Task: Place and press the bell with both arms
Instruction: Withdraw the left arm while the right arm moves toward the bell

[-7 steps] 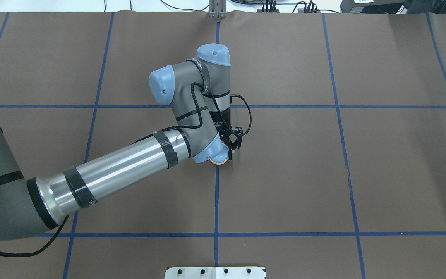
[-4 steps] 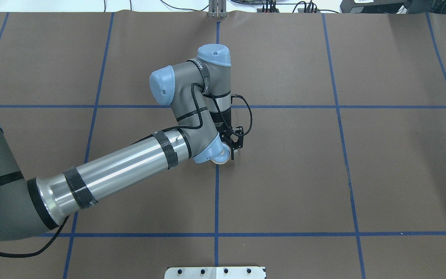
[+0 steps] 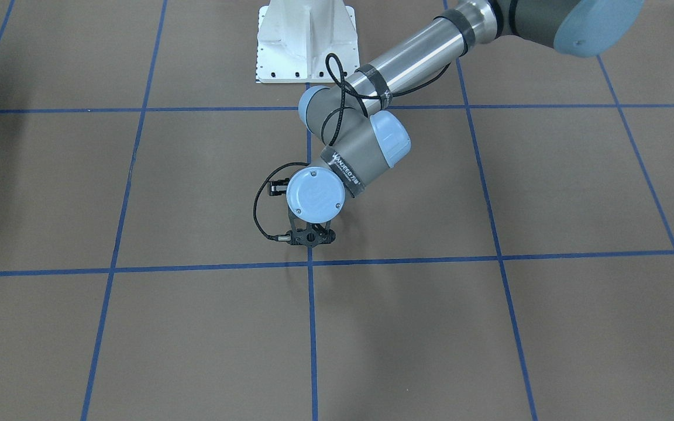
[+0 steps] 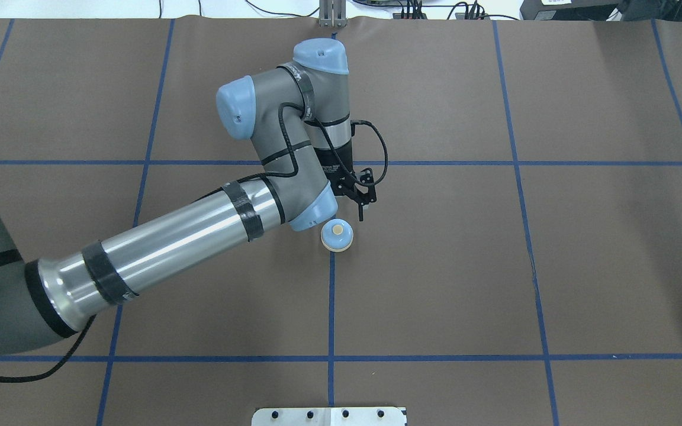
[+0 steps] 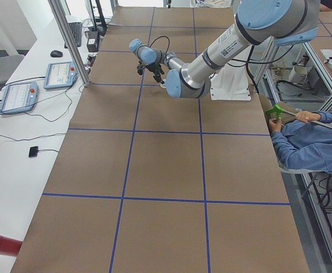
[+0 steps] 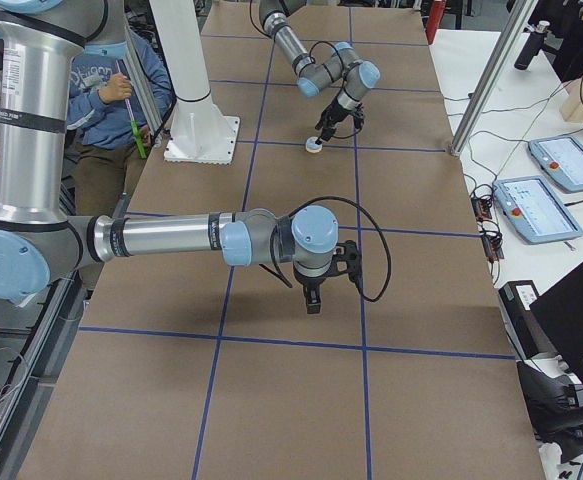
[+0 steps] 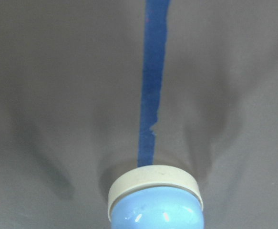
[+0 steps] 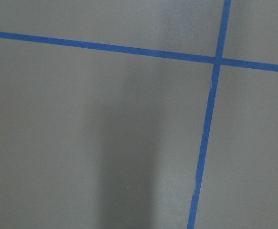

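There is one bell (image 4: 337, 235), and it stands upright and alone on the brown tabletop (image 4: 584, 266), right on the blue tape line (image 4: 331, 307) that runs down the middle, a little nearer the robot than the crossing with the sideways line. It is a small light-blue dome on a round cream base, with a cream button on its crown. The left wrist view catches it at the bottom edge, glossy with small glints on the blue, the cream rim showing and the tape running away from it. There are two arms and two hands. The left arm (image 4: 169, 248) reaches in across the tabletop and bends at the wrist, so that the left hand (image 4: 360, 213) hangs just beside the bell on its far side, clear of it. Its fingers stand apart and grip nothing. In the front-facing view the wrist's round blue cap hides the bell. The right arm (image 6: 161, 238) shows clearly only in the view from the robot's right, stretched low over the tabletop well apart from the bell, with the right hand (image 6: 311, 303) pointing down. Whether its fingers are apart or together I cannot tell, and its own camera shows only tabletop and crossing tape. One white pedestal (image 3: 305, 41) stands at the robot's edge.
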